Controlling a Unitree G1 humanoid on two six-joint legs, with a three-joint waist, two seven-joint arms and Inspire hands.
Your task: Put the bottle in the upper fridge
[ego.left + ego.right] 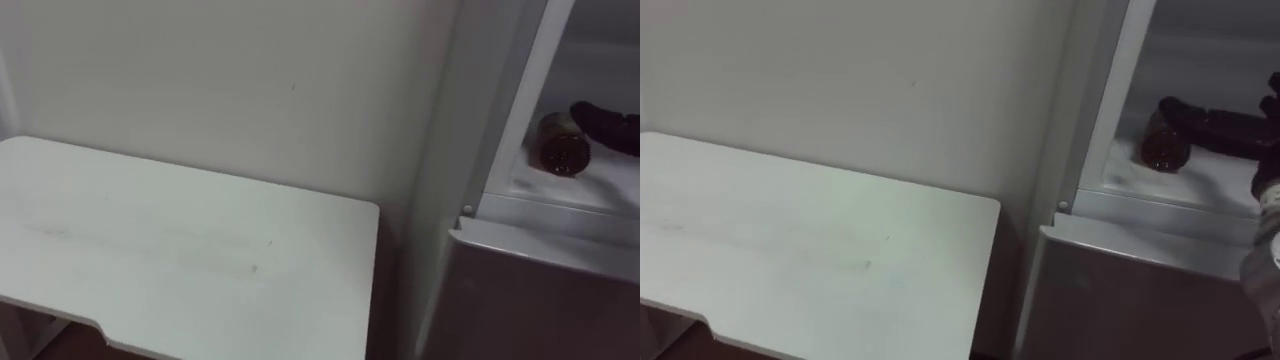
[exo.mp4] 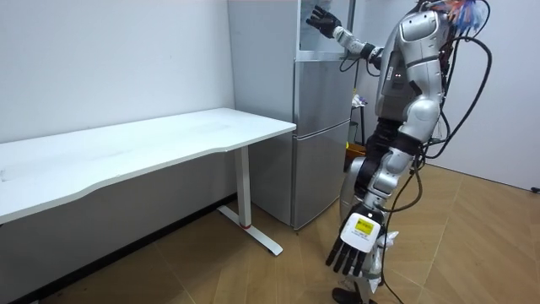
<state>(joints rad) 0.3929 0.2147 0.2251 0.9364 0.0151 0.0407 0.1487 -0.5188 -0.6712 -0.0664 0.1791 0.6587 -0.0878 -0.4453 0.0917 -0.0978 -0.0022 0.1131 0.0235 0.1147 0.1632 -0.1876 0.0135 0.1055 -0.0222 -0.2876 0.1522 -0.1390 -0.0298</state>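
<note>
The bottle (image 1: 560, 145) lies on its side on the floor (image 1: 560, 192) of the upper fridge (image 1: 478, 120) compartment, round end toward the camera, at about 2 o'clock in the eye views. The right hand (image 1: 610, 128) reaches in from 3 o'clock. Its dark fingers are stretched out and apart, not curled round the bottle, with the tips at or just beside its far end. Whether they touch it I cannot tell. The left hand (image 2: 359, 245) hangs loose at the robot's side, fingers relaxed and holding nothing.

The placing looks all but done, and the risk lies in pulling out. The bottle is a smooth brown cylinder, glossy like glass or hard plastic, and on its side it is free to roll. The white floor looks slick and slightly frosted, so it offers little grip. The bottle sits near the front lip at 6 o'clock, and a finger dragging on it as the arm draws back could turn it toward that edge. Past the lip there is only the flat grey lower door (image 1: 530, 300). The matte white table (image 1: 180, 250) at 8 o'clock would not catch it.
</note>
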